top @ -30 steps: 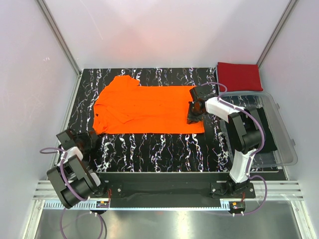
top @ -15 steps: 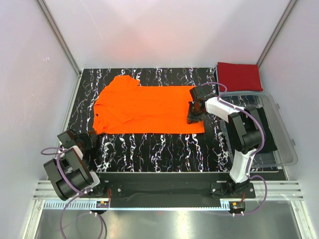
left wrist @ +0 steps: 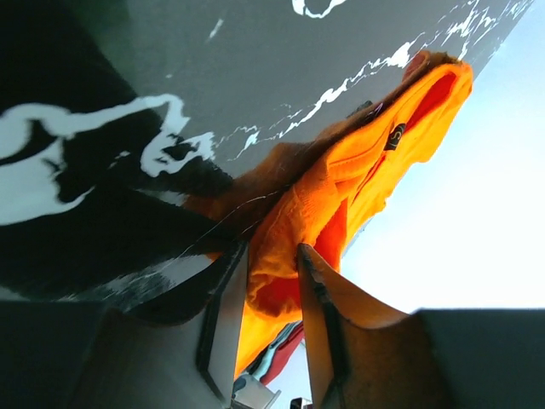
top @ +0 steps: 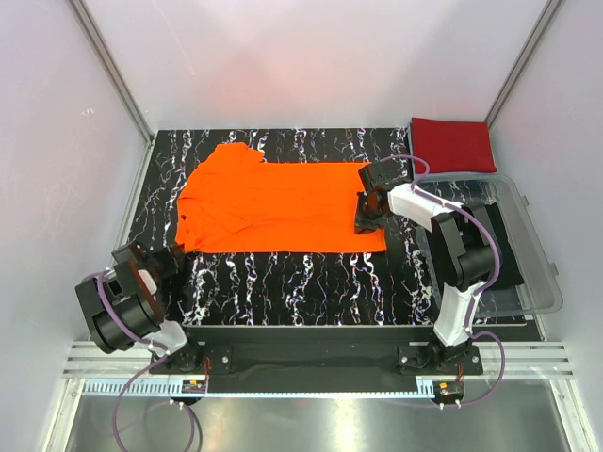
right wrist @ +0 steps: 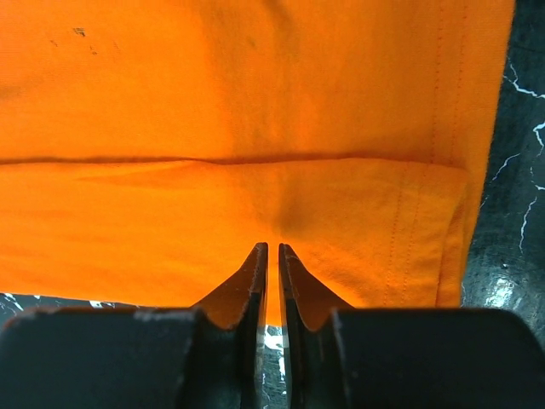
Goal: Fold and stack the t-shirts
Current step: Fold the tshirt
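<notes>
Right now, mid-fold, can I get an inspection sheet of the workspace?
Surface: black marbled table.
Job's things: orange shirt laid out mid-table; red shirt folded, far right corner.
Clutter: clear bin at right, something dark inside.
Grippers: right fingers shut near the orange shirt's edge; left fingers apart, at its near-left corner.
Cables: purple cables loop off both arms.
Surroundings: white walls.
</notes>
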Motion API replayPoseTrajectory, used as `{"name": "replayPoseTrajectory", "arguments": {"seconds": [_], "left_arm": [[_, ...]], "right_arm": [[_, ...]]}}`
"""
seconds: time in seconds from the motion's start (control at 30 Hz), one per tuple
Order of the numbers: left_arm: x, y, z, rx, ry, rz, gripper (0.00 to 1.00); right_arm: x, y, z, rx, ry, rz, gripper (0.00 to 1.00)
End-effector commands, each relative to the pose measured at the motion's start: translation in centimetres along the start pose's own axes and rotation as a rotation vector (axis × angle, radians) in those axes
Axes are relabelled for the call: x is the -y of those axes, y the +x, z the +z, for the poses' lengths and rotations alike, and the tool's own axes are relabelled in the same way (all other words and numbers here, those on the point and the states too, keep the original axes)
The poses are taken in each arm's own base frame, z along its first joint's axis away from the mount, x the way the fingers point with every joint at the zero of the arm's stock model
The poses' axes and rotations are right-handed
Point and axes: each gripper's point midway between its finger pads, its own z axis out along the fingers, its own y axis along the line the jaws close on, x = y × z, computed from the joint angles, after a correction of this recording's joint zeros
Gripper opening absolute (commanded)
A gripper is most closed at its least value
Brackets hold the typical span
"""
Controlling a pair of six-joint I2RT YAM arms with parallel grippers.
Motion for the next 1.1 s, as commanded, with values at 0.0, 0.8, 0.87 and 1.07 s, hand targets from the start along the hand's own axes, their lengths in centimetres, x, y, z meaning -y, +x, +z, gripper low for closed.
{"name": "replayPoseTrajectory", "arguments": {"seconds": [0.0,0.8,0.87,1.07], "left_arm": [[-0.2,0.0,0.4,-0.002,-0.011,0.006,0.31],[0.1,-3.3,0.6,0.117,-0.223,0.136,0.1],[0.2,-3.3,0.4,0.121,-0.225,0.144,0.11],[1.0,-3.8,-0.9,0.167,-0.235,0.197,0.21]], "right_arm": [[-0.4,-1.4,-0.5,0.054,0.003,-0.019,0.16],[3.7,-0.1,0.4,0.042,0.173,-0.046,0.16],[3.5,-0.4,0.0,0.053,0.168,-0.047,0.16],[1.3,-1.4,-2.4,0.078,0.082,-0.008,0.16]]}}
